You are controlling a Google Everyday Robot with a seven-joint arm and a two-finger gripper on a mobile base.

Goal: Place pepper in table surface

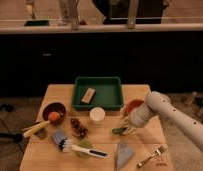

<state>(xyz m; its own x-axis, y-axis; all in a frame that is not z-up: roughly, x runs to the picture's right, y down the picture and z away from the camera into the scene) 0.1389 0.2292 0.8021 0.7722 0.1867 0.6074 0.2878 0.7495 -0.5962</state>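
Observation:
The pepper (118, 131) is a small dark-green piece at the tip of my gripper (124, 129), low over the table surface (145, 140), right of centre. The gripper is shut on the pepper. My white arm (167, 112) comes in from the right, passing over the front of an orange bowl (133, 105). I cannot tell whether the pepper touches the wood.
A green tray (111, 85) holding a tan block (88, 95) stands at the back. There is also a white cup (97, 115), a brown bowl (54, 111), a dark red cluster (77, 127), a brush (75, 147), a grey cloth (125, 154) and a fork (150, 156).

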